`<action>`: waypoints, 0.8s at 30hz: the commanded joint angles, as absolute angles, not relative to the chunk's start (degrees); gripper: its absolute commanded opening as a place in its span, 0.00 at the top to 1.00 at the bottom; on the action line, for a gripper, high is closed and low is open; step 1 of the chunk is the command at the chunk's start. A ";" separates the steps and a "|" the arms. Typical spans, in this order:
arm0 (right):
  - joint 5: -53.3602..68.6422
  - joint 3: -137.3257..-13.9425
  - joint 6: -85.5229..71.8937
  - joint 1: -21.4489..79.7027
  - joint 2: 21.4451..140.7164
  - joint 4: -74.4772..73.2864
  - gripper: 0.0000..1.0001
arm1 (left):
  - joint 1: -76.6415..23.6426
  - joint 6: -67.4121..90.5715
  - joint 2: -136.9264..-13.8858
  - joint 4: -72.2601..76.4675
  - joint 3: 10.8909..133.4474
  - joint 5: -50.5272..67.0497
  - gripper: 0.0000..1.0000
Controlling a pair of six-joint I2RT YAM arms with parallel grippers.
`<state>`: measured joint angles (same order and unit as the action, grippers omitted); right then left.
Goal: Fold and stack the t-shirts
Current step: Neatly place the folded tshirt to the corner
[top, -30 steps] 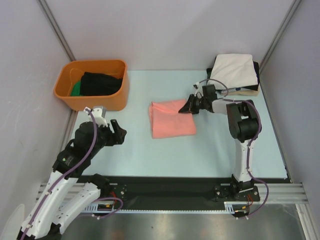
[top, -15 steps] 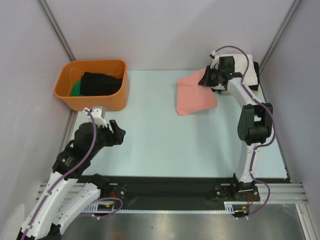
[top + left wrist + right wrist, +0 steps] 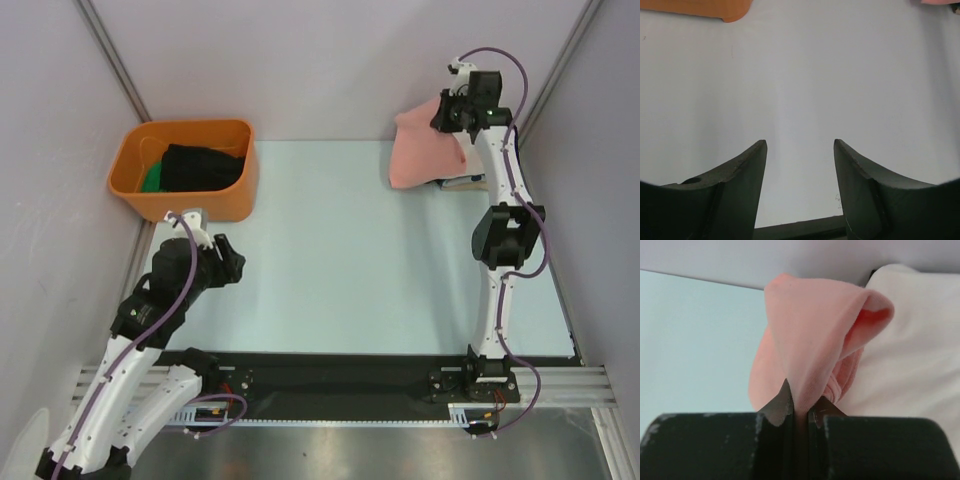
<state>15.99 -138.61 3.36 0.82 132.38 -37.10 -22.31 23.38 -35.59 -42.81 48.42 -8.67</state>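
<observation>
The left arm is bent low at about 8 o'clock in the top view. The left gripper [image 3: 225, 262] hangs well above the table [image 3: 330, 270]. Its two fingers are apart and nothing is between them (its own camera shows only bare table in the gap).

The right arm stands tall and reaches far back to about 1 o'clock. The right gripper [image 3: 455, 108] is up in the air by the back wall [image 3: 300, 60]. It is pinched tight on the pink shirt [image 3: 425, 150]. The shirt hangs down from the fingers, folded and off the table.

The table is pale blue. Grey walls stand on three sides. An orange tub [image 3: 130, 185] sits at about 10 o'clock, with a black cloth [image 3: 200, 165] in it.

The right wrist camera shows the pink shirt [image 3: 810, 335] squeezed in the right gripper [image 3: 800, 405], and a white shirt [image 3: 910, 355] lying just behind it. From the top, the pink shirt hides most of that white one. The left wrist camera shows the left gripper [image 3: 800, 145] and a corner of the tub [image 3: 715, 7] far off at 11 o'clock.
</observation>
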 commanded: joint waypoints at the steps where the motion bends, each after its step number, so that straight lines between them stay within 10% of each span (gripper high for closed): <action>1: 16.26 -145.98 7.12 0.44 132.01 -37.44 1.00 | -21.80 21.97 -36.47 -40.96 48.34 -8.08 0.39; 24: 30.49 -153.54 5.18 -12.04 137.45 -31.55 1.00 | -21.80 22.15 -38.14 -40.78 48.16 -8.09 0.40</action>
<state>26.52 -150.34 5.82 -10.92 136.51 -36.69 -22.31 23.38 -37.74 -42.52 48.42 -8.62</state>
